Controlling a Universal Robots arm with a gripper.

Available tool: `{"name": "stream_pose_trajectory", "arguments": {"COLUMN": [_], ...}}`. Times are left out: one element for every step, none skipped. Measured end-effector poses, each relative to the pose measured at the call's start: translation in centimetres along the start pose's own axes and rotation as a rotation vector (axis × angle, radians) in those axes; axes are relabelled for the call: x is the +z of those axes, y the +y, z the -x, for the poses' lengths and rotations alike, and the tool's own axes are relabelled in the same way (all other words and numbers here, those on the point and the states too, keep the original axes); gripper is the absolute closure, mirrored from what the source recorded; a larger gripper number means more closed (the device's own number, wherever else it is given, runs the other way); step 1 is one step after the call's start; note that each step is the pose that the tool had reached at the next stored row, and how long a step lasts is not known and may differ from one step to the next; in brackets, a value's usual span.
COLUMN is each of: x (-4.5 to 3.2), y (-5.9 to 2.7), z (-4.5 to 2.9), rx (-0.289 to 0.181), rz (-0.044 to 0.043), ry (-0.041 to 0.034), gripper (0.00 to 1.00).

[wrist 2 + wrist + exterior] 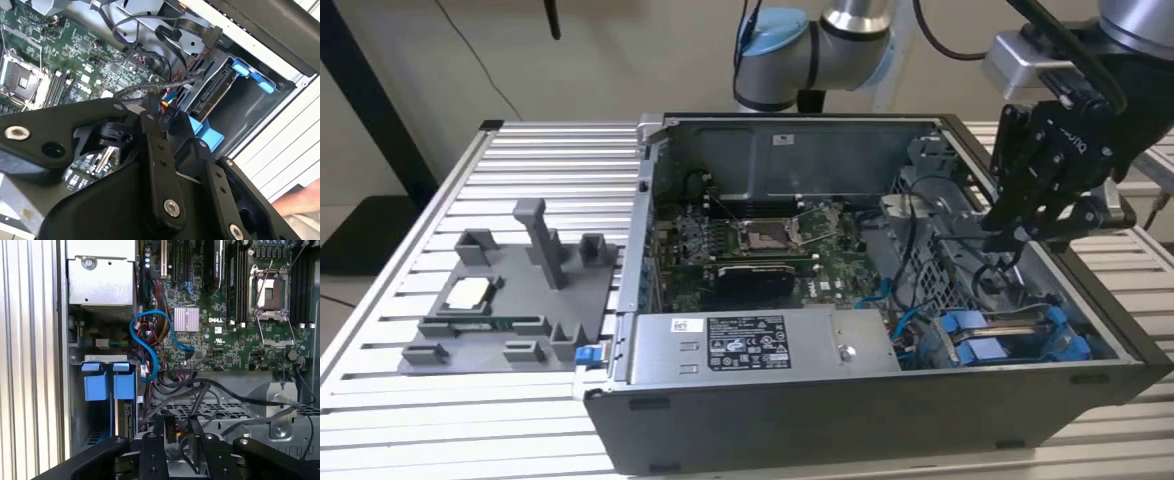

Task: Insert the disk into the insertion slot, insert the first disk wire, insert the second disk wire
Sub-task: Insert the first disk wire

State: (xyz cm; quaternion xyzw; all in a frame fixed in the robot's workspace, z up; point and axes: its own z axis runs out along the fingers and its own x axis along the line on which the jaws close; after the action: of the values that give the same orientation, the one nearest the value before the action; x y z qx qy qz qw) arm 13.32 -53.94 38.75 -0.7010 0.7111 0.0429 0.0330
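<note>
**Left.** The slatted aluminium bench (pixel 400 420) carries a grey fixture plate (pixel 520 290) at the exterior view's left. Small parts sit in its holders, well apart from the work.

**Centre.** The open computer case (pixel 854 425) lies on its side with the panel off, so the interior can be reached from above. The motherboard (pixel 761 240) lies on the case floor. The grey power-supply box (pixel 747 345) sits along the near wall.

**Right, near corner of the case.** The disk (pixel 977 347), in its blue caddy, sits in the drive bay. The blue handles stand at the bay's mouth, and I judge the disk seated, so the insertion step appears done.

**Right, above the bay.** The claw (pixel 1003 245) hangs tips down, just to the far side of the disk. In the second wrist view it looks to be closing on the black connector of the disk's power wire (pixel 170 117), with red, yellow and black strands trailing from it. I judge that gripping the connector, not the strands, keeps the plug steady and square for mating.

**Not determinable.**
- The claw's own linkage covers the connector's face and the disk's ports in both wrist views.
- Whether the plug touches a port cannot be told.
- Whether the other wire is plugged cannot be told.
- Loose black cables cross above the bay, and their ends are hidden.
</note>
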Motion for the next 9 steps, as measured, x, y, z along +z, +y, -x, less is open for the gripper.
{"name": "stream_pose_trajectory", "arguments": {"x": [0.0,-0.01,-0.01,-0.01,-0.02,-0.02,-0.01,0.0,0.01], "y": [-0.02,-0.03,-0.04,-0.05,-0.05,-0.05,-0.05,-0.05,-0.05], "z": [-0.03,-0.06,-0.1,-0.14,-0.17,-0.17,-0.17,-0.18,-0.19], "rx": [0.0,0.0,0.0,0.0,0.0,0.0,0.0,0.0,0.0], "rz": [0.0001,0.0004,0.0007,0.0009,0.0009,0.0009,0.0009,0.001,0.0009], "ry": [-0.0002,-0.0007,-0.0014,-0.0018,-0.0018,-0.0018,-0.0018,-0.0018,-0.0019], "gripper": [0.69,0.69,0.69,0.69,0.69,0.71,0.77,0.77,0.81]}}
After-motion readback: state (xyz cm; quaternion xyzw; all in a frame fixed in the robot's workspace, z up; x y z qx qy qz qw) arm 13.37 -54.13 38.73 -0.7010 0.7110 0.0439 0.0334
